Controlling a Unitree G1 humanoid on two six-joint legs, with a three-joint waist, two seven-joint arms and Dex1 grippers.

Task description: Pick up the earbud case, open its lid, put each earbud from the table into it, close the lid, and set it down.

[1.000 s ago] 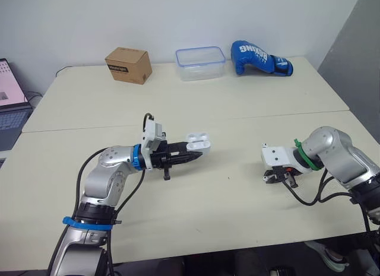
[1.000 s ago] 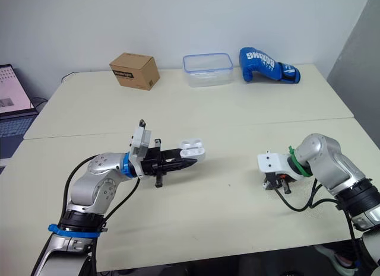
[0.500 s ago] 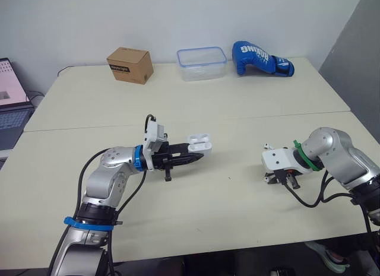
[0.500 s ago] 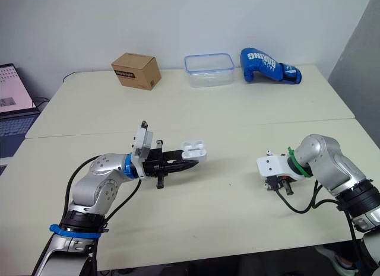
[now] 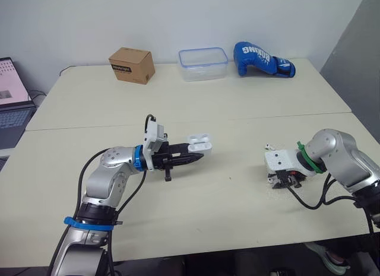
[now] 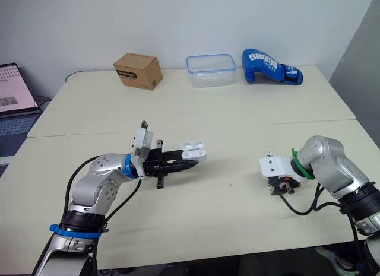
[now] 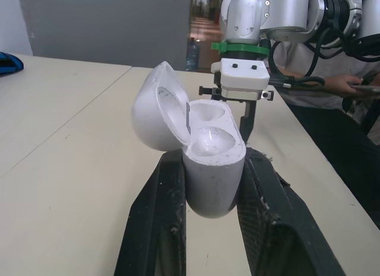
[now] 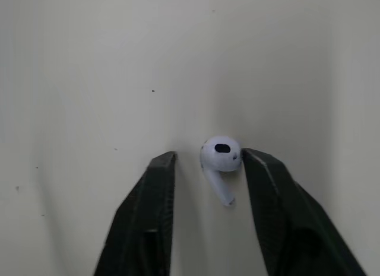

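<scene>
My left gripper (image 5: 196,155) is shut on the white earbud case (image 5: 200,143) and holds it well above the middle of the table. The case (image 7: 208,163) has its lid open, and both wells look empty. At the right, my right gripper (image 5: 284,180) points down at the table. It stands open around a white earbud (image 8: 221,158) that lies on the table, with one finger (image 8: 267,193) touching the bud. A small white speck (image 5: 268,146) lies just beyond that gripper, too small to identify.
Along the far edge stand a cardboard box (image 5: 132,65), a clear container with a blue rim (image 5: 203,55) and a blue boxing glove (image 5: 261,57). A laptop (image 5: 9,104) sits off the left side. A person (image 7: 332,80) sits behind the right arm.
The camera has shifted slightly. My right gripper has moved a little sideways. The left gripper and case have stayed put.
</scene>
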